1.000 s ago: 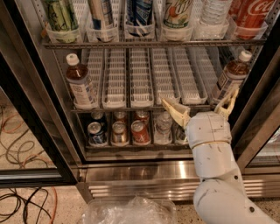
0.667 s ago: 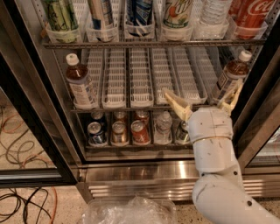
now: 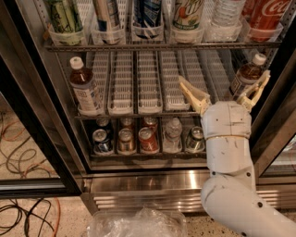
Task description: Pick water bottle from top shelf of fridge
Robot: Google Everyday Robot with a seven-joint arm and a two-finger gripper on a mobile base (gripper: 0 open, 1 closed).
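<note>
Quick update from my end: my gripper (image 3: 224, 77) is up in front of the fridge (image 3: 32, 115), level with the middle rack (image 3: 148, 78) of long white slatted lanes, over toward the right side. My fingers (image 3: 196, 95) are spread wide apart and gripping nothing. My white arm (image 3: 229, 152) comes up from the bottom right and covers part of the stainless base (image 3: 143, 185) and the right end of the can rack (image 3: 138, 155).

The water bottle (image 3: 225, 16) is above me on the top shelf (image 3: 152, 46), in the second lane from the right, standing upright behind its plastic lane front. It's the clear ribbed one, sitting between a green-and-white labelled soda bottle (image 3: 187, 14) on its left and a red Coca-Cola bottle (image 3: 268, 14) on its right. I only see its lower part, and it's well apart from my fingers.

My right finger sits just in front of the right brown-drink bottle (image 3: 247, 76) with the white cap. Honestly, I can't tell if it's touching or just near. The left brown-drink bottle (image 3: 85, 90) stands at the far left end of the same rack.

Down below are the cans (image 3: 125, 140) with a small clear bottle (image 3: 172, 134) among them. On the floor there are cables (image 3: 23, 215) at the left and some crinkly clear plastic (image 3: 138, 224) right below the base.
</note>
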